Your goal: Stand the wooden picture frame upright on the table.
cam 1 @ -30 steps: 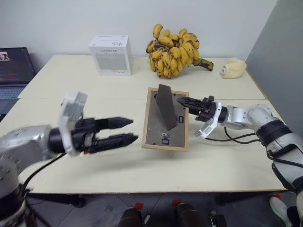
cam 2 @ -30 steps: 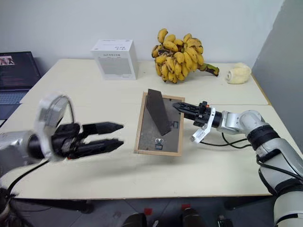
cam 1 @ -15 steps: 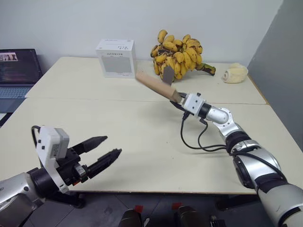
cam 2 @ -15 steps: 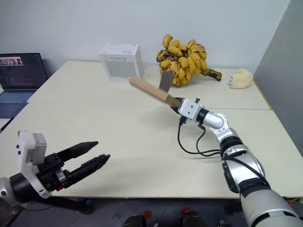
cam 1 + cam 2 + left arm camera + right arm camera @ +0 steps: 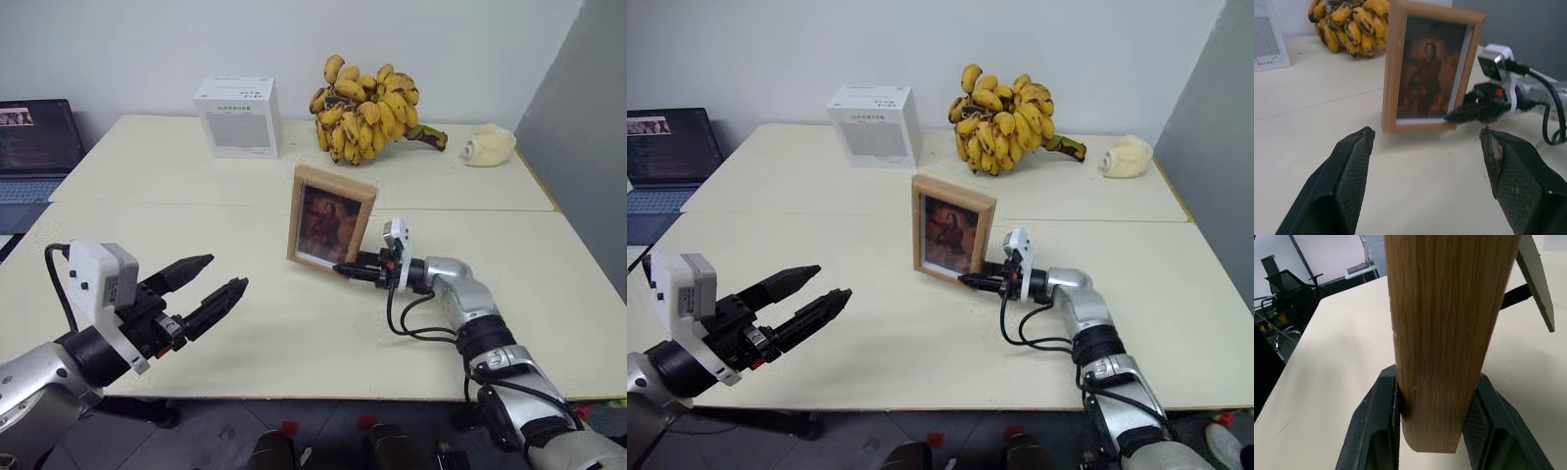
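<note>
One wooden picture frame (image 5: 330, 219) just above table (image 5: 294, 323), gripped by right tool (image 5: 345, 270), left tool (image 5: 223, 283) spread wide.

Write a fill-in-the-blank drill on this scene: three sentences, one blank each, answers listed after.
1. The wooden picture frame is just above the table, gripped at its lower corner by the ____ gripper.
2. The left gripper hovers apart from the frame with its fingers ____.
3. The yellow fruit behind the frame, beside the white box, is a bunch of ____.

Missing words: right; open; bananas
</note>
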### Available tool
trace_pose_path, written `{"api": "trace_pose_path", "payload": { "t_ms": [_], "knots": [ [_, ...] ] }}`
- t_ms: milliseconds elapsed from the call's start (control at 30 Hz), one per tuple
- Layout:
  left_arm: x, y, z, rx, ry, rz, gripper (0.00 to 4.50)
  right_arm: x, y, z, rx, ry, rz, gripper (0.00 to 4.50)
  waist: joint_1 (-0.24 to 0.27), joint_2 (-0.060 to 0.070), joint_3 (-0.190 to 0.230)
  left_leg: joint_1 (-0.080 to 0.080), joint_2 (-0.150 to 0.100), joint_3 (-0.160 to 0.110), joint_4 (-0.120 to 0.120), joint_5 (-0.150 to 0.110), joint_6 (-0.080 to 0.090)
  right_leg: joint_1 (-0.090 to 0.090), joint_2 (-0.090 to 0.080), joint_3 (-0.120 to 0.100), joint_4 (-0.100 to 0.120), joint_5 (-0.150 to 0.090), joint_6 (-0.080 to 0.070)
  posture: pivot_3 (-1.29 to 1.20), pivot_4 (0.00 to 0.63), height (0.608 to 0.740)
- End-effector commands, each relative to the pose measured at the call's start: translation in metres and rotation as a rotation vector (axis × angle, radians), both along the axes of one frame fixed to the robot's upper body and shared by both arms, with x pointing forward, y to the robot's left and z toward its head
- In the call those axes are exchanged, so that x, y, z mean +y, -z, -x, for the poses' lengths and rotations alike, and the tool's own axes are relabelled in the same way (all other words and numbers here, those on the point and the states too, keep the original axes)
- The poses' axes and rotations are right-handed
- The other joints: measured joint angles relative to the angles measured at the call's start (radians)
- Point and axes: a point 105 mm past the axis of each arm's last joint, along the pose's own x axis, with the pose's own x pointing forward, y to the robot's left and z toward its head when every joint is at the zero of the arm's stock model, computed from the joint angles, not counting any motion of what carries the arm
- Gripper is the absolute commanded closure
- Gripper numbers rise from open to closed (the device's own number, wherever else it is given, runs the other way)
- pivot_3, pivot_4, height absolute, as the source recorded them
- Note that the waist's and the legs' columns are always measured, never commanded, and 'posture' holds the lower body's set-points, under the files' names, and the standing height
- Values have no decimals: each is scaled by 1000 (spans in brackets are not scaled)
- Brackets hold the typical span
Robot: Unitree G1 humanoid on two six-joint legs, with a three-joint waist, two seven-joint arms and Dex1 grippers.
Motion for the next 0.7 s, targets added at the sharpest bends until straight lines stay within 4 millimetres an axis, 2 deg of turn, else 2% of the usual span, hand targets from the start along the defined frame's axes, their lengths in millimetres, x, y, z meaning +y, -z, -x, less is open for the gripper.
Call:
{"api": "trace_pose_path", "payload": {
  "t_ms": [33, 233, 300, 333, 367, 533, 700],
  "knots": [
    [-4, -10, 0, -34, 21, 10, 852, 10, -8, 6, -37, -15, -29, 3153, 0, 0, 0, 0, 0, 0, 0, 0, 0, 0, 0, 0, 0, 0, 0, 0, 150, 740],
    [-11, -12, 2, -27, 54, 5, 852, 15, 18, 16, 38, -2, -19, 3153, 0, 0, 0, -3, 0, 0, 0, 0, 0, -3, 0, 0, -1, 0, 0, 0, 150, 740],
    [-13, -13, 1, -29, 61, 2, 804, 15, 22, 17, 52, 7, -18, 2533, 0, 0, 0, -4, 0, 1, 0, 0, 0, -4, 0, 0, -1, 0, 0, 0, 150, 740],
    [-13, -13, 1, -30, 64, 1, 804, 15, 23, 17, 56, 13, -17, 2471, 0, 0, 0, -4, 0, 1, 0, 0, 0, -4, 0, 0, -1, 0, 1, 0, 150, 740],
    [-14, -13, 1, -33, 67, -1, 804, 14, 24, 16, 56, 19, -14, 2126, 0, 0, 0, -3, 0, 1, 0, 0, 0, -4, 0, 0, -1, -1, 2, 0, 150, 740],
    [-19, -15, 0, -50, 88, -2, 804, 11, 27, 15, 29, 43, 22, 947, 0, 0, 0, -4, 0, 1, 0, 0, 0, -4, 0, 1, -2, -1, 3, 0, 150, 740],
    [-28, -14, -3, -70, 132, -9, 804, -16, 34, 19, -73, 70, 187, 947, 6, 0, 0, -4, 0, 1, 0, 0, 0, -4, 0, 1, -3, -2, 3, 0, 150, 740]
  ]
}}
